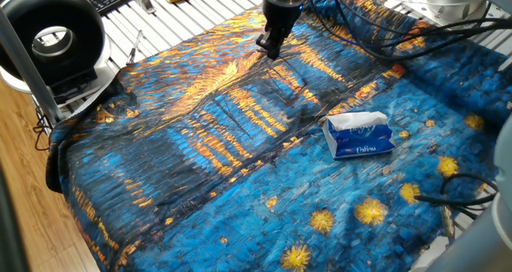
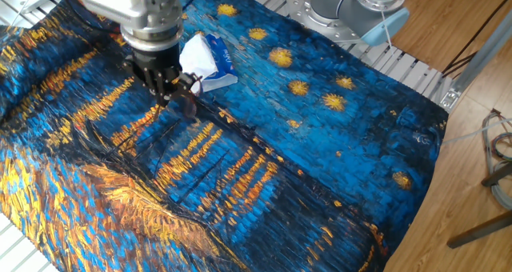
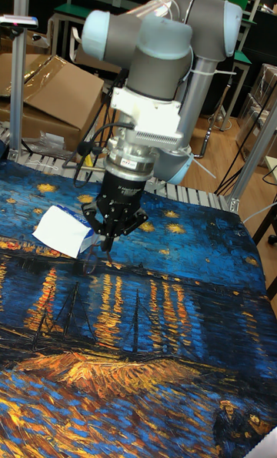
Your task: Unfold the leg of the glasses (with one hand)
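Black pincer (image 2: 164, 94) hung with fingers drawn narrow, pinching the glasses (image 2: 189, 102) clear above the painted cloth (image 2: 264, 144) on the counter; the tissue pack (image 1: 359, 134) bore unreadable white script.

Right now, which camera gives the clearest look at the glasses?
The other fixed view: the glasses show as a dark frame against the cloth beside the gripper. The tall fixed view gives only a faint lens outline near the tissue pack. In one fixed view they blend into the cloth.
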